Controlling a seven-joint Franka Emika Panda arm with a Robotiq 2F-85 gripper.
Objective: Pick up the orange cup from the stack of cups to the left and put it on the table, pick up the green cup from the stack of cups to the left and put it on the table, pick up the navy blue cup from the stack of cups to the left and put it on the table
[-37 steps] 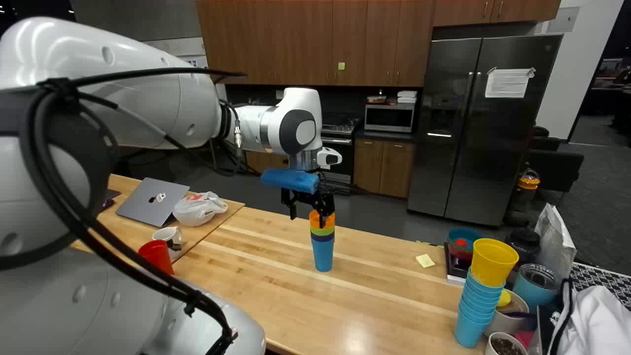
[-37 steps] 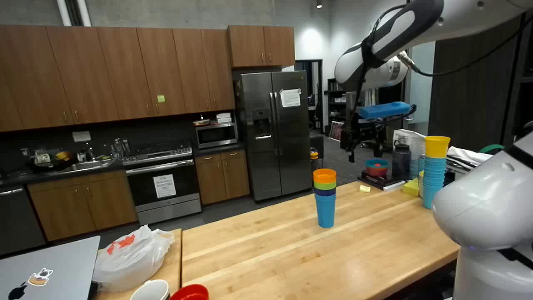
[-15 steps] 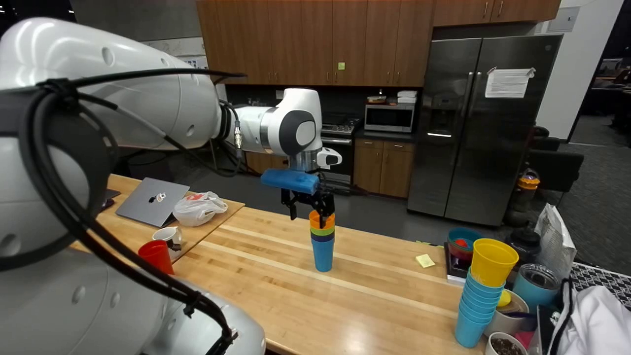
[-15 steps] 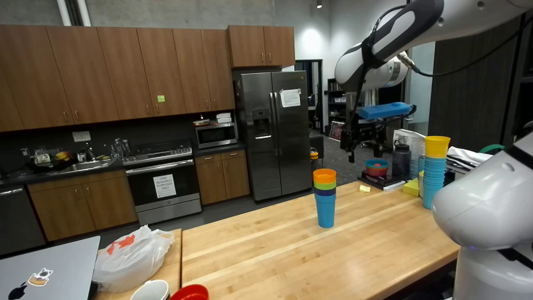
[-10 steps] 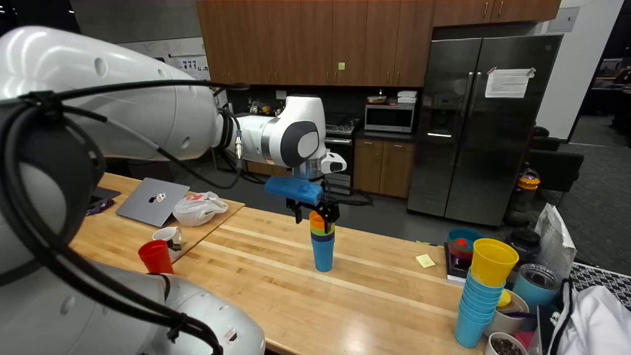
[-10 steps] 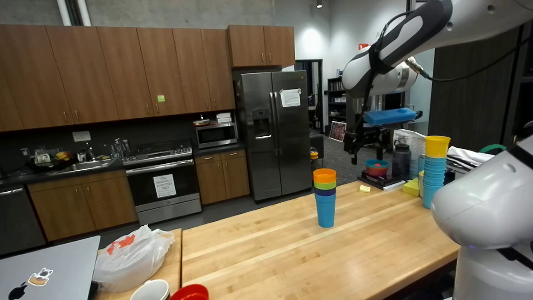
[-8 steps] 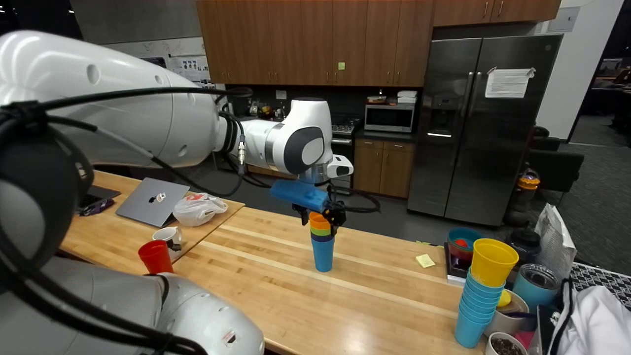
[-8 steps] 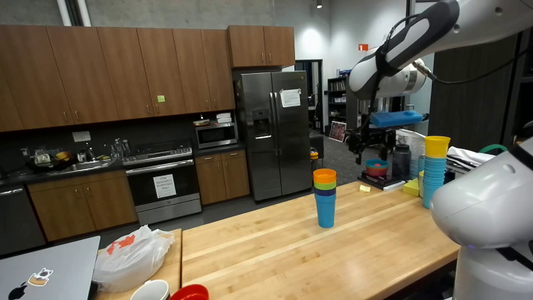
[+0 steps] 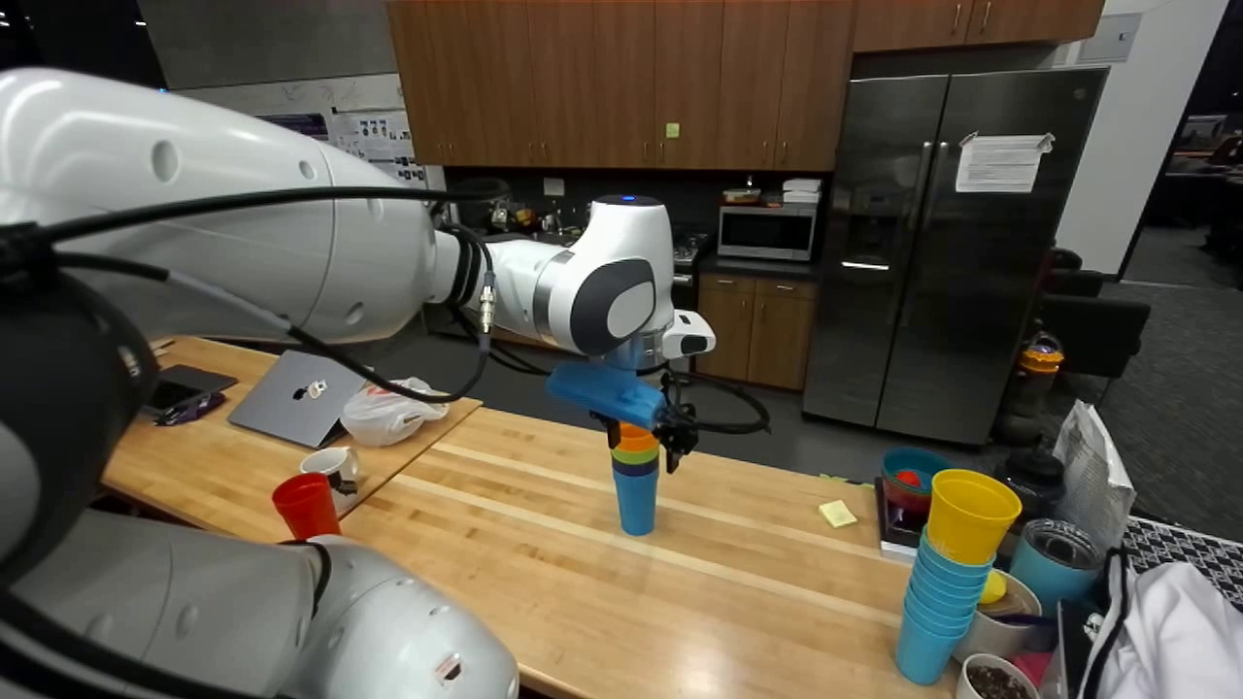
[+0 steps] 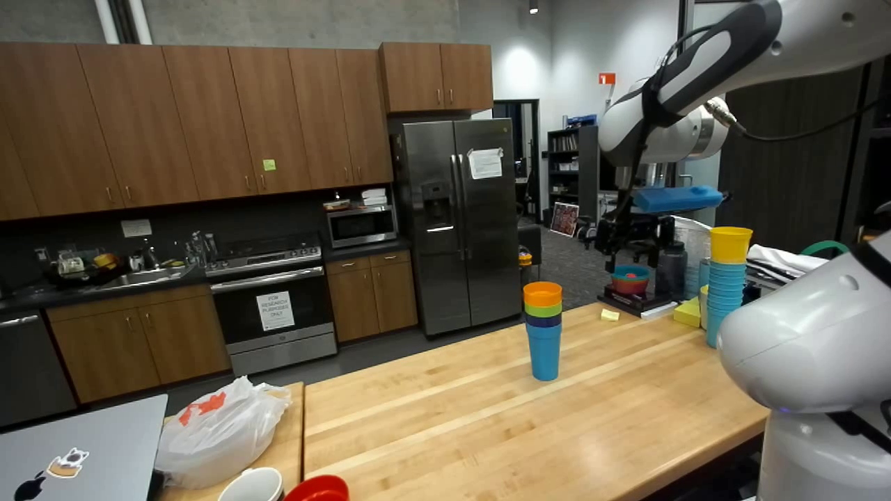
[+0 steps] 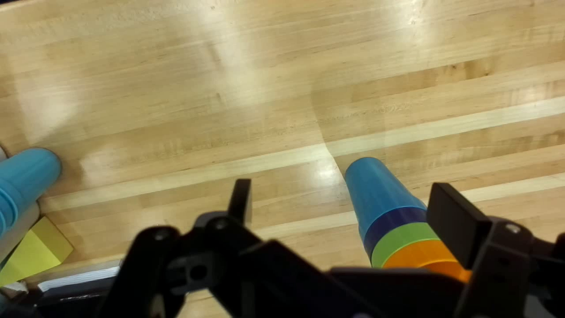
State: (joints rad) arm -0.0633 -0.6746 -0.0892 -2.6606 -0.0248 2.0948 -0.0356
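The orange tapered plastic cup [image 10: 542, 295] sits topmost in the upright stack [image 9: 636, 485], nested above the green plastic cup [image 10: 543, 309] and the navy blue plastic cup [image 10: 543, 321]. This stack stands inside the kitchen-side edge of the long light-wood table [image 10: 487, 431]. A wide stretch of planks lies between it and the tall light-blue plastic stack [image 10: 726, 285]. The black two-finger gripper [image 11: 346, 206], jaws spread wide, is apart from the cups.

Orange tapered plastic cup [image 10: 543, 293]: solid, bright. Green tapered plastic cup [image 10: 543, 310]: lime. Navy blue tapered plastic cup [image 10: 543, 321]: dark, purplish in wrist view. Light-blue tapered plastic cup [image 10: 544, 355]: solid. Wooden plank desk [image 10: 612, 417]: honey tan, paler stripes. Angular fingers [image 11: 457, 223]: black. Yellow tapered plastic cup [image 9: 974, 515]: solid. Red tapered plastic cup [image 9: 307, 505]: solid. White plastic bag [image 10: 219, 442]: red print [image 10: 200, 407]. White mug [image 9: 328, 460]: dark patch. Silver-grey laptop [image 10: 104, 438]: black apple logo [image 10: 29, 488], white-and-orange sticker [image 10: 68, 462].
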